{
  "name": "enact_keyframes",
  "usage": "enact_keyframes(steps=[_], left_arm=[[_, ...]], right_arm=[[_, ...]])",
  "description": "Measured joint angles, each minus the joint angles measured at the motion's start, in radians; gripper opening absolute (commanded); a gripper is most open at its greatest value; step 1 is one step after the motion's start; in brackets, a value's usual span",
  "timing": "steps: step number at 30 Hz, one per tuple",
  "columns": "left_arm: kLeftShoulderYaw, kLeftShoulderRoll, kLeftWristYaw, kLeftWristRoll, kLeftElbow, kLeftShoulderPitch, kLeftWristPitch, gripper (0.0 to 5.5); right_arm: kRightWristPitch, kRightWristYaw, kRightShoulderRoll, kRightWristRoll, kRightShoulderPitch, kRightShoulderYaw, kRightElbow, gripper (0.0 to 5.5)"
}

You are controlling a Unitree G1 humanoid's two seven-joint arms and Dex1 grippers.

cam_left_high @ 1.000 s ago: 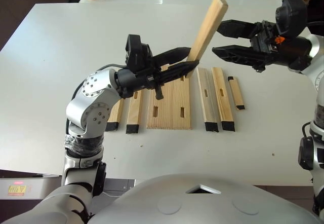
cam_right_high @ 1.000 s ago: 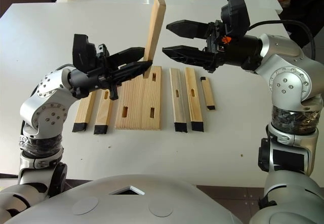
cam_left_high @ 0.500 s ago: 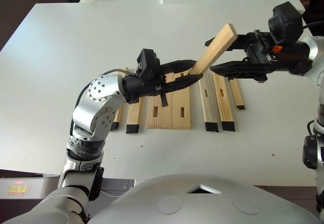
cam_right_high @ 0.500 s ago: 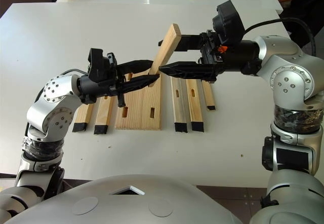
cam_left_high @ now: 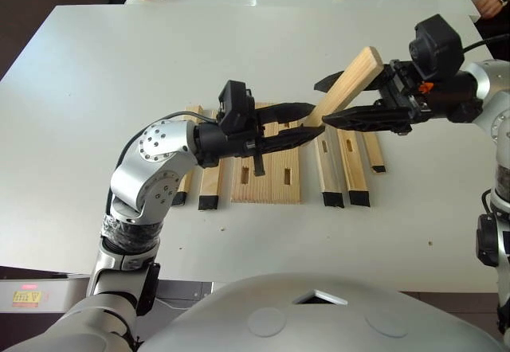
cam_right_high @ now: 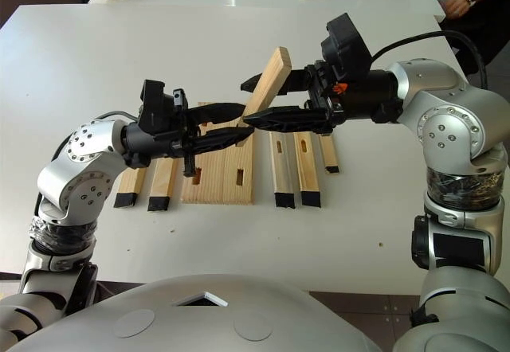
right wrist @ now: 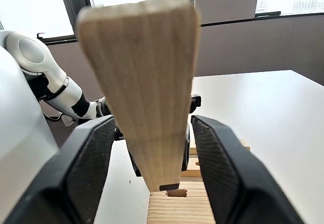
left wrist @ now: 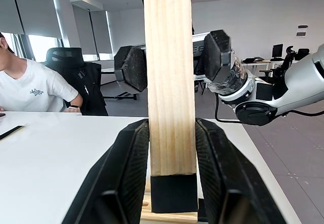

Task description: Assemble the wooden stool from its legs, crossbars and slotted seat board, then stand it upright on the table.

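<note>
1. The pale wooden leg (cam_left_high: 351, 76), capped in black at its foot, hangs in the air above the flat, slotted wooden seat board (cam_left_high: 268, 186). Its long axis is tilted, with the foot low toward the robot's left and the bare top rising to the right.
2. The left gripper (cam_left_high: 316, 120) is clamped on the leg just above the black cap, one finger on each face.
3. The right gripper (cam_left_high: 322, 101) comes in from the opposite side with its fingers about half open, straddling the leg higher up. I cannot tell whether either pad touches the wood.
4. The right arm is nearer the leg's free upper half, so any handover would turn on that part.
5. The seat board lies on the white table (cam_left_high: 96, 89) between loose wooden bars (cam_left_high: 339, 165). The arms cover its far end.
</note>
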Motion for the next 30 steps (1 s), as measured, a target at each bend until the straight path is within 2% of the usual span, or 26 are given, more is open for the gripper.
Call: enact_keyframes(steps=[5,23,24,30], left_arm=[[-0.002,0.013,-0.006,-0.002,-0.003,0.003,0.000,1.32],[-0.009,0.039,-0.032,-0.012,0.001,0.013,0.009,1.32],[-0.009,0.042,-0.033,-0.012,0.001,0.013,0.009,1.69],[-0.016,0.069,-0.038,0.006,0.013,0.012,0.023,2.47]], right_arm=[[0.008,0.002,-0.005,0.000,0.000,0.000,-0.002,1.35],[-0.036,0.050,-0.039,-0.061,-0.002,0.034,-0.019,1.32],[-0.037,0.051,-0.039,-0.066,-0.002,0.035,-0.021,1.32],[-0.038,0.053,-0.043,-0.076,0.004,0.036,-0.022,1.32]])
